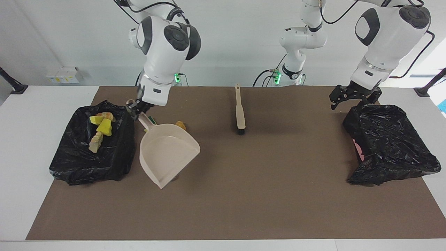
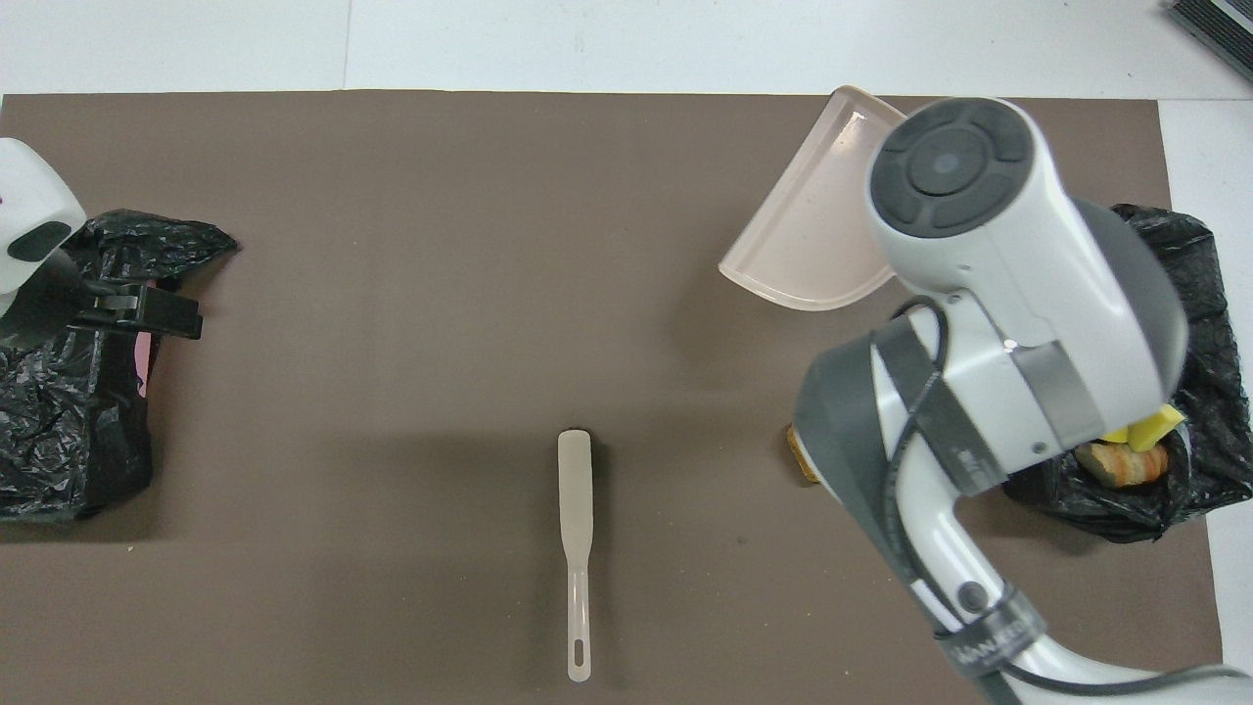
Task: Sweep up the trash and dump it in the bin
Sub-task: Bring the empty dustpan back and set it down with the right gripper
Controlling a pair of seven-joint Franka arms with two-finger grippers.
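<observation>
One dustpan (image 1: 167, 150) — two bins (image 1: 92, 146)

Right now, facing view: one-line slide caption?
Right gripper holds empty dustpan over mat beside trash-filled bin; brush lies mid-table; left gripper waits open over second bin.

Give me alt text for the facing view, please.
The right pincer holds an empty beige dustpan by its handle over the brown mat, beside a black-lined bin holding yellow sponges and bread lumps. A brush lies mid-mat; the left pincer hangs open over a second bin.
</observation>
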